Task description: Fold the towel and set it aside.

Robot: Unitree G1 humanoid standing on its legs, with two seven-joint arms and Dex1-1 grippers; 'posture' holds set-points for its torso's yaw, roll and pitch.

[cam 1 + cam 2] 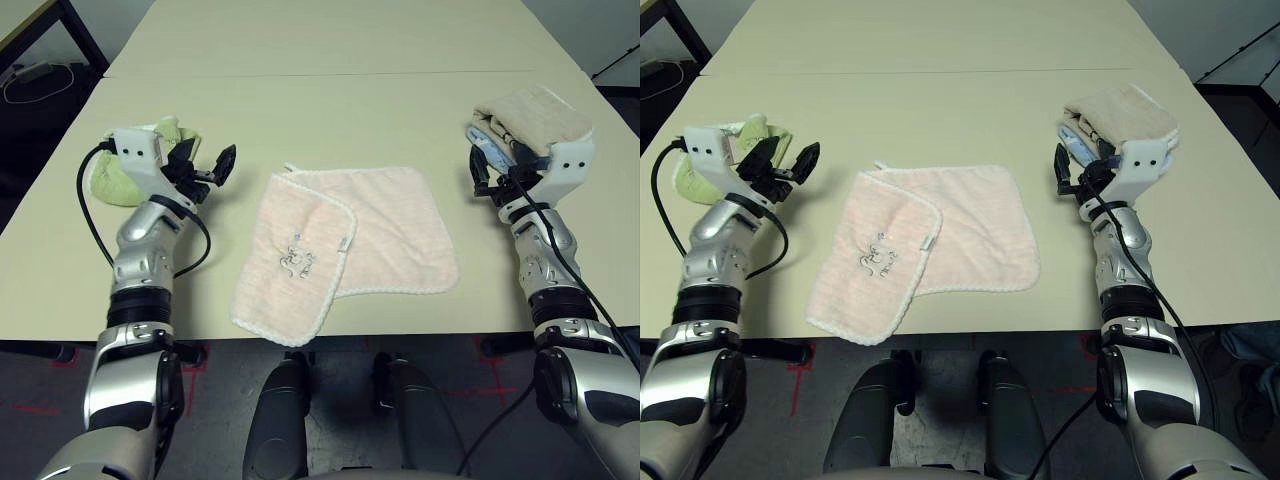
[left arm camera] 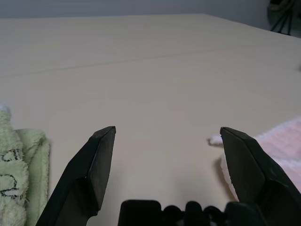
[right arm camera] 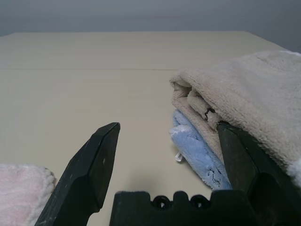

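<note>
Towel (image 1: 340,245) lies partly folded on table (image 1: 330,100), both claws spread, empty

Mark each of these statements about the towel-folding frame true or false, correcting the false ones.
1. The pink towel lies partly folded, one flap with a dark motif doubled over it. True.
2. The left gripper is shut on the pink towel's corner. False: it is open and holds nothing, apart from the towel.
3. A beige towel sits stacked on a blue towel by the right gripper. True.
4. The green towel lies on top of the pink towel. False: it lies apart, beside the left gripper.
5. The right gripper is open. True.
</note>
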